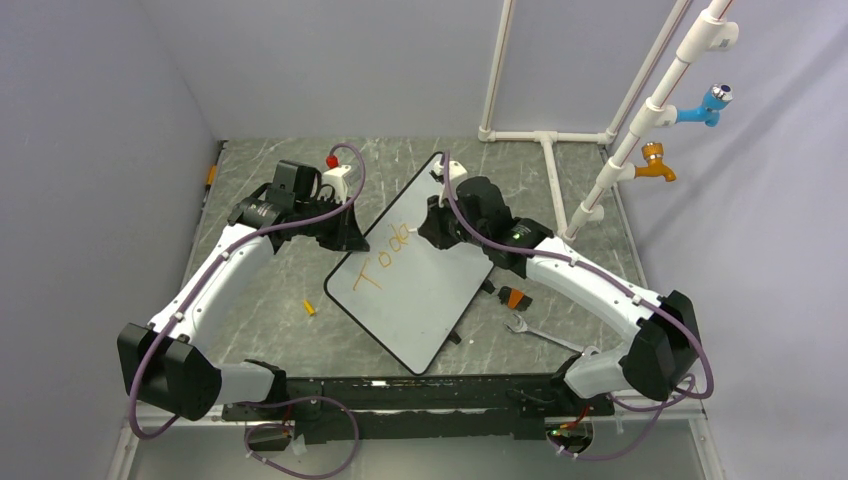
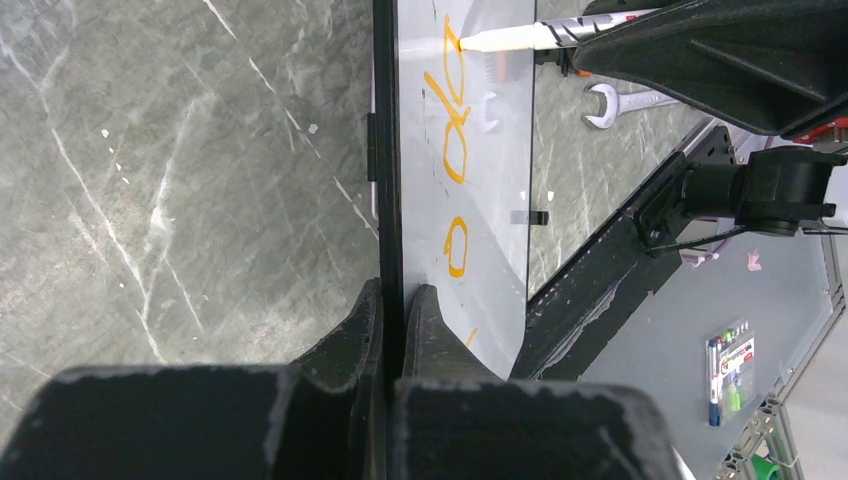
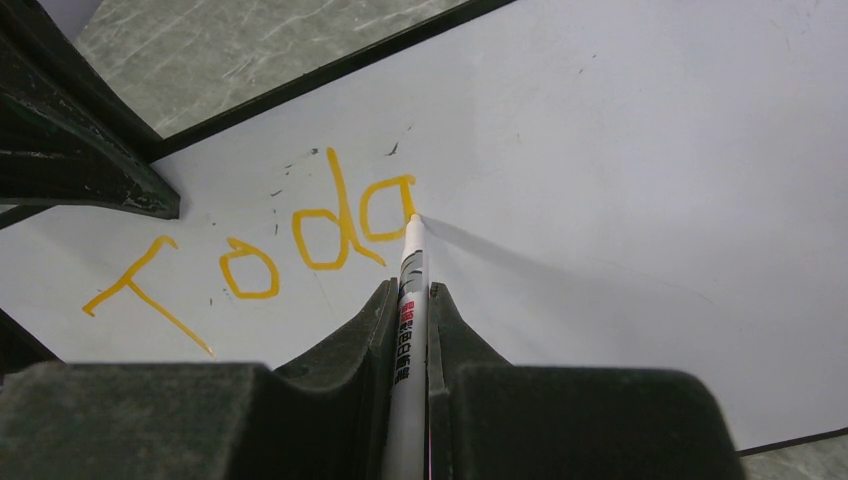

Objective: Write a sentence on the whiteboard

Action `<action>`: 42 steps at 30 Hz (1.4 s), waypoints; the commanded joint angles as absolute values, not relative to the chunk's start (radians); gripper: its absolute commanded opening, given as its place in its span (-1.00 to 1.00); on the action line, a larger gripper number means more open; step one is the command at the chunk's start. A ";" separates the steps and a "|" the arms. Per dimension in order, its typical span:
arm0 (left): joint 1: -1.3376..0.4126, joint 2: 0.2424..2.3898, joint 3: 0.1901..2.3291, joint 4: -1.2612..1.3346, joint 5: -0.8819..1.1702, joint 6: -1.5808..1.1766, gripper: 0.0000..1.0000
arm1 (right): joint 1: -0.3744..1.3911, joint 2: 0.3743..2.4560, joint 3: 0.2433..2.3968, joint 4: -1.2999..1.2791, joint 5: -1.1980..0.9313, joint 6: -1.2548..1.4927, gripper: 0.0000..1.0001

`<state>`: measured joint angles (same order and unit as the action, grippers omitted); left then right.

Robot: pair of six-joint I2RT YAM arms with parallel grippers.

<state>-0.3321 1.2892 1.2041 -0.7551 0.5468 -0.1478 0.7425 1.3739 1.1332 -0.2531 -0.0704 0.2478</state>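
Observation:
The whiteboard [image 1: 430, 300] lies tilted in the middle of the table. Orange letters "Toda" [image 1: 385, 262] run across its left part, the start of the sentence. My left gripper [image 1: 352, 238] is shut on the board's black left rim; in the left wrist view its jaws [image 2: 393, 300] pinch the rim, with the letters [image 2: 455, 150] beyond. My right gripper [image 1: 440, 222] is shut on a white marker [image 3: 411, 300]. The marker's tip touches the board [image 3: 620, 150] at the right side of the "a" in the letters [image 3: 300, 240]. The marker also shows in the left wrist view [image 2: 520, 38].
A wrench [image 1: 540, 332] and a small orange and black object [image 1: 515, 297] lie right of the board. A small orange cap [image 1: 310, 307] lies left of it. A white pipe frame [image 1: 553, 180] stands at the back right. A red-topped white object [image 1: 333, 165] is on top of my left gripper.

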 commanded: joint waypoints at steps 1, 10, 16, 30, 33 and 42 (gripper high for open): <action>-0.333 1.275 1.213 -0.706 0.411 -0.043 -1.00 | 0.742 1.362 1.105 -0.256 -0.066 0.257 -1.00; -0.333 1.275 1.215 -0.707 0.413 -0.043 -1.00 | 0.741 1.360 1.125 -0.290 -0.002 0.228 -1.00; -0.333 1.278 1.214 -0.709 0.408 -0.043 -1.00 | 0.742 1.362 1.208 -0.335 0.057 0.207 -1.00; -0.334 1.276 1.212 -0.707 0.410 -0.043 -1.00 | 0.742 1.317 1.327 -0.352 0.036 0.214 -1.00; -0.334 1.277 1.212 -0.707 0.410 -0.044 -1.00 | 0.740 1.334 1.320 -0.332 0.027 0.223 -1.00; -0.335 1.275 1.212 -0.708 0.408 -0.043 -1.00 | 0.706 1.399 1.326 -0.295 -0.068 0.247 -1.00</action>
<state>-0.3355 1.2892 1.2041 -0.7494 0.5484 -0.1474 0.7166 1.3724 1.2919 -0.3424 -0.0143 0.2291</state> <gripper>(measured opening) 0.040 0.131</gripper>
